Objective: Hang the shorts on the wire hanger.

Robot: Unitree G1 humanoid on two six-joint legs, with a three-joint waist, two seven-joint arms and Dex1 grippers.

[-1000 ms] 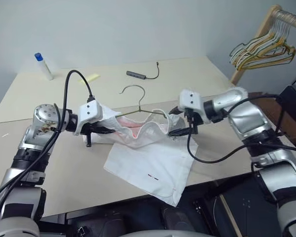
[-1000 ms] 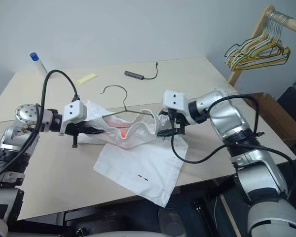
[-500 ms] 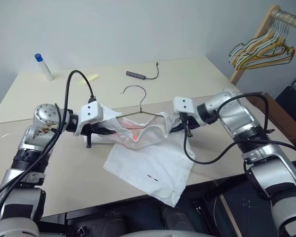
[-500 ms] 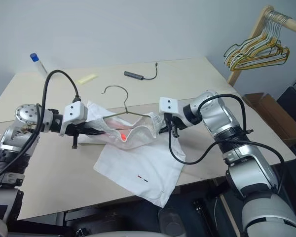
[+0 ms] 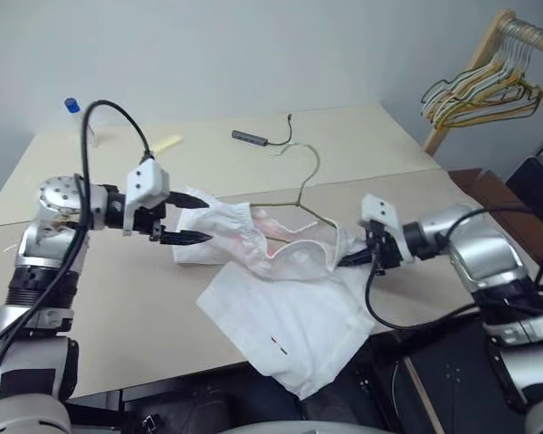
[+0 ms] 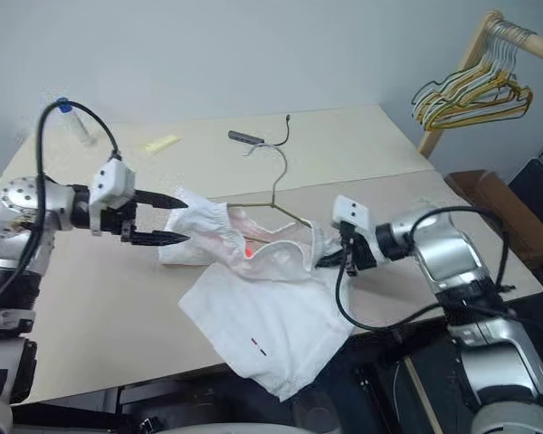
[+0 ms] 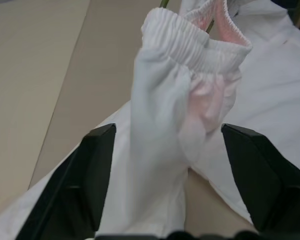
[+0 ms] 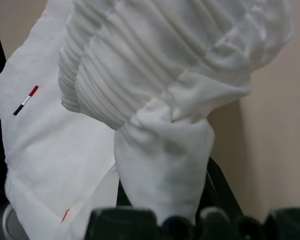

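The right gripper (image 5: 355,260) is clamped on the waistband of the shorts (image 5: 290,298); the left gripper (image 5: 192,220) stands open at their far end; the wire hanger (image 5: 305,192) sits half-threaded between them; next, regrip and stretch the waistband over its free shoulder.
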